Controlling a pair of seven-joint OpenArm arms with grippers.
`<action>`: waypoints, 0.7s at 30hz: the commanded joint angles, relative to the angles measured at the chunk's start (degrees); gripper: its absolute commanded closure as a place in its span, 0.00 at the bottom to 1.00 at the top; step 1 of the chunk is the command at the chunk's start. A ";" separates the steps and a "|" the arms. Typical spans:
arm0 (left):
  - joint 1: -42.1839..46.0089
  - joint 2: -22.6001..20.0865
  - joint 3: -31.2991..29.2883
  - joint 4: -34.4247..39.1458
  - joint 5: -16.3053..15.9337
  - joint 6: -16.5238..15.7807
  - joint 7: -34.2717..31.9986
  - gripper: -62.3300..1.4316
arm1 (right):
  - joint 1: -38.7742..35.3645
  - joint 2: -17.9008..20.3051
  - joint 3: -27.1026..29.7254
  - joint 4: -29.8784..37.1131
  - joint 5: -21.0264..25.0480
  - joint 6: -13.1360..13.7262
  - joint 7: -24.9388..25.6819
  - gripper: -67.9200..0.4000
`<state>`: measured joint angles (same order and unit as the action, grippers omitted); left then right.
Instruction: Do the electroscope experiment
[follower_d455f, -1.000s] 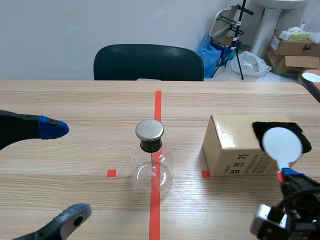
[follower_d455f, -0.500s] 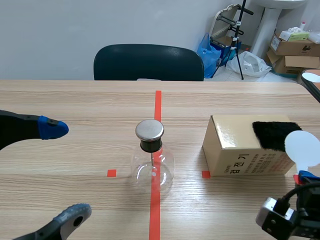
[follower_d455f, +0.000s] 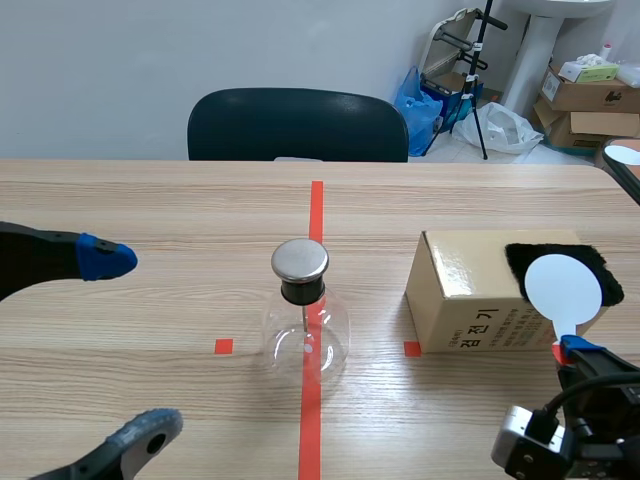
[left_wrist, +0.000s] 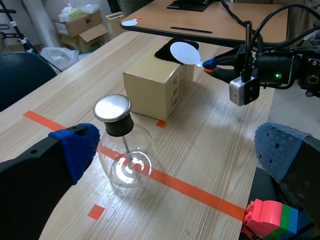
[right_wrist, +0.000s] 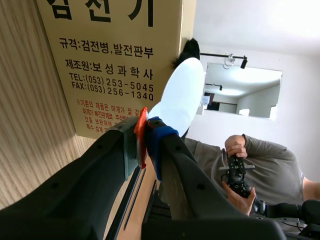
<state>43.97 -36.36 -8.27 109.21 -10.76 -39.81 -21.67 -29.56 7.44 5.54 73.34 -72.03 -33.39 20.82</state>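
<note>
A dark chair stands against the middle of the far edge of the wooden tabletop. On the floor beyond the far right corner lie a blue bag and a white plastic bag, with a black stand between them and a white pedestal behind. Cardboard boxes are stacked to its right. A second table lies past the right edge, with a flat black thing on it. Just off the near edge, toy bricks in red, green and blue rest on a dark surface. A person in a grey top holds a black controller.
</note>
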 joint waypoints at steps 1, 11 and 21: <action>-0.02 0.15 0.20 0.26 -0.83 -0.07 -0.81 0.00 | 0.04 0.63 0.13 0.87 0.17 0.15 -0.90 0.98; -0.02 0.15 0.20 0.26 -0.83 -0.07 -0.81 0.00 | 0.02 0.70 0.13 1.62 -1.97 -3.30 -3.21 0.98; -0.04 0.15 0.20 0.26 -0.83 -0.07 -0.81 0.00 | -2.10 1.11 -1.77 10.97 -5.62 -3.23 -9.18 0.98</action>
<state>43.97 -36.36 -8.27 109.21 -10.76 -39.81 -21.69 -31.53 7.49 4.14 82.70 -77.69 -36.01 12.32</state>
